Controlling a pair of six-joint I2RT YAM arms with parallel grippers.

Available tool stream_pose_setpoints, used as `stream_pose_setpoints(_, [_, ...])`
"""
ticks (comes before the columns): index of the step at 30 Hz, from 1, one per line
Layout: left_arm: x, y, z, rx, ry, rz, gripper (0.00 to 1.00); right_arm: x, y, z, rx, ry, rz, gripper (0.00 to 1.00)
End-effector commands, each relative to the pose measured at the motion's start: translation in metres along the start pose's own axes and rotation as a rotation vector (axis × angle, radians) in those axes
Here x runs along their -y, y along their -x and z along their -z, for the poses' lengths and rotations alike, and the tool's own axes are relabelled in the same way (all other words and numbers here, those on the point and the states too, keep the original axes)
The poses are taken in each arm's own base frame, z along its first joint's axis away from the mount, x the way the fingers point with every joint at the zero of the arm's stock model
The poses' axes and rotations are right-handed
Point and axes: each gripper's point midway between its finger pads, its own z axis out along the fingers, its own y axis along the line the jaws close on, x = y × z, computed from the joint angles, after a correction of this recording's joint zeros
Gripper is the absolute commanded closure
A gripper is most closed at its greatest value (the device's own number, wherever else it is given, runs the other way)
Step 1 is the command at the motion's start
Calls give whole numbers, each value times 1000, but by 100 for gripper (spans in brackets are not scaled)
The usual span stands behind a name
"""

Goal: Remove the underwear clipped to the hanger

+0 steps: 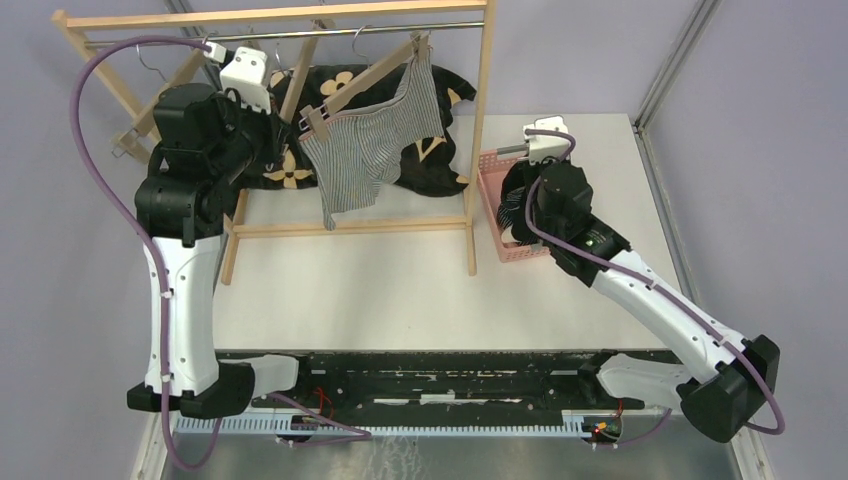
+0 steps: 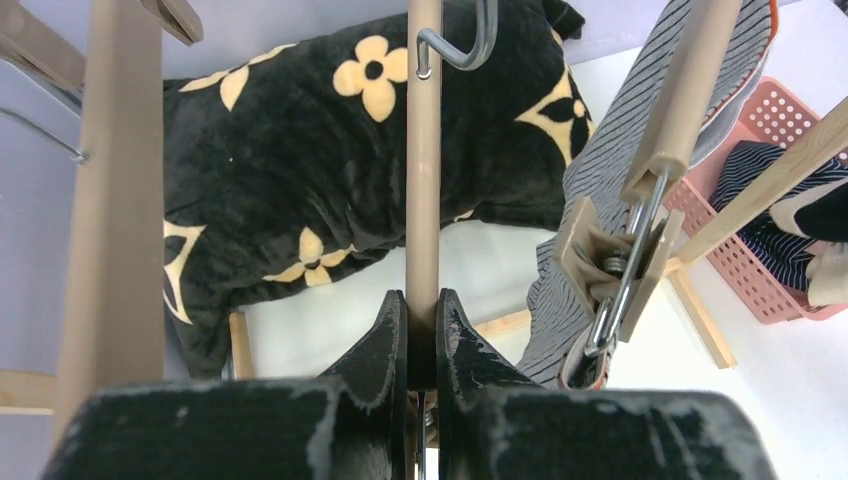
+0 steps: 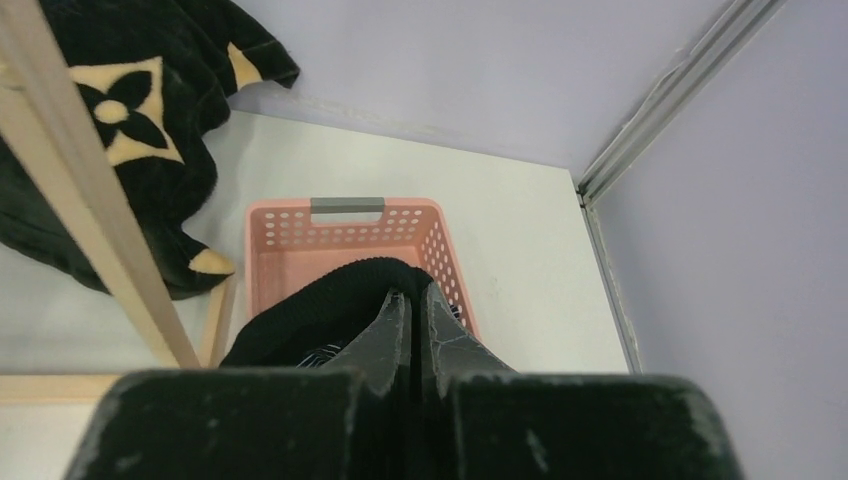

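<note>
The main risk sits at the left. The left tool (image 2: 421, 300) is clamped on what looks like a thin metal wire (image 2: 423, 200), not on the clip (image 2: 610, 265) or the cloth, and I cannot tell whether that wire is part of a hanger or of the rack (image 1: 485, 120). A pull from this grip would likely swing whatever it belongs to and jolt the hanger (image 2: 690, 90) beside it rather than free anything.

The grey-white striped underwear (image 1: 355, 150) is still clipped and hangs slanted in front of the black cushion (image 2: 300, 150). If it is tugged while the clip's spring bites, the cloth could stretch or the hanger could jump off the rail.

At the right, cloth may cling to the fingers on release and ride back out of the pink basket (image 1: 487, 190). The basket stands just beside the rack's post, so a wide lift could knock it.

The left tool is pressed shut on what looks like a thin metal wire. The right tool (image 3: 410, 295) is pressed together high over the basket on the desk (image 1: 400, 290). The black underwear (image 3: 320, 300) is bunched at its tips and seemingly pinched. The navy striped underwear (image 2: 765, 190) already lies in the basket.
</note>
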Motion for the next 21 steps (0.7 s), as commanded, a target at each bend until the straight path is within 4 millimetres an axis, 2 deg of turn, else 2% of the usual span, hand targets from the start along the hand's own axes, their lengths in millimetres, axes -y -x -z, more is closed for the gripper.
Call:
stream_pose_setpoints(1, [-9,50,10,163,31,-52,97,12,19,-13,49,-22,-80,100])
stream_pose_setpoints(8, [-13,60,3,177,45,-45,97,24,-17,-44,-34,-26,-112,100])
stream_pose_setpoints(14, [-29,48,-4,128,129,-43,97,28,-40,-64,-88,-26,-138,100])
stream_pose_setpoints(21, [-42,36,-17,77,190,-21,97,24,-55,-75,-124,-14,-143,100])
